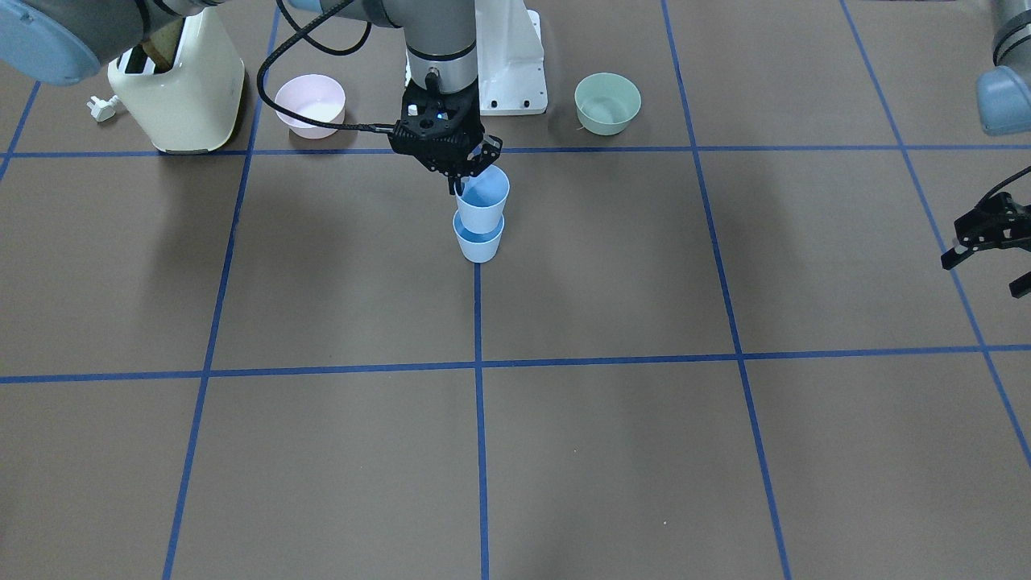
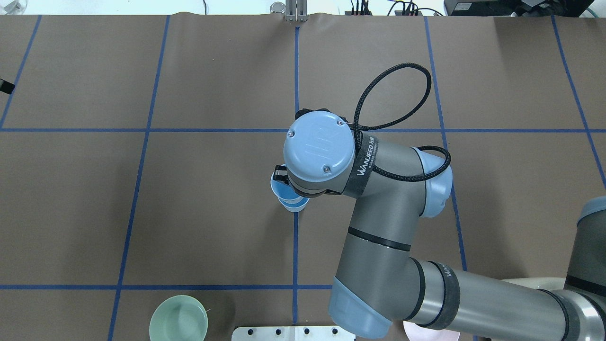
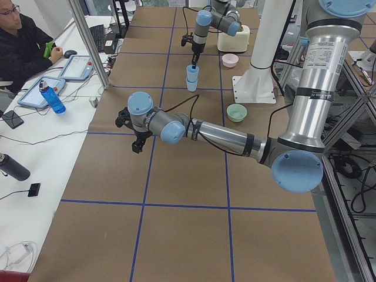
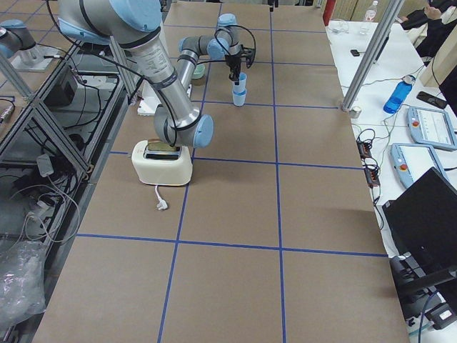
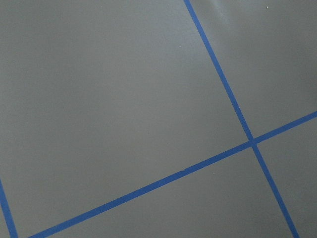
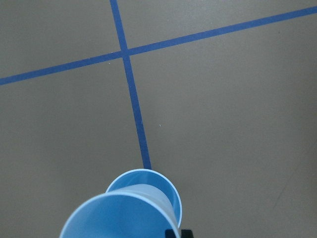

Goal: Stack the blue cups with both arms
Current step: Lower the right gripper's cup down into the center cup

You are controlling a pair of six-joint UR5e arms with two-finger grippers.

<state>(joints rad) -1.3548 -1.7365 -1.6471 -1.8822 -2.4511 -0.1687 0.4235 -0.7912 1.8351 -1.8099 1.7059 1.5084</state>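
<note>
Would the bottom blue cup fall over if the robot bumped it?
Probably: the bottom blue cup looks like thin, light plastic. It stands on a narrow base, so a sideways nudge from the top cup could tip it.

I count two blue cups: an upper cup (image 1: 483,197) and a lower cup (image 1: 479,242). Two bowls, one pink bowl (image 1: 310,103) and one green bowl (image 1: 607,102). One cream toaster (image 1: 181,89) and one white plug (image 1: 102,107). Two robot arms, the right arm (image 1: 439,40) and the left arm (image 1: 1007,72). One blue bottle (image 3: 51,98).
</note>
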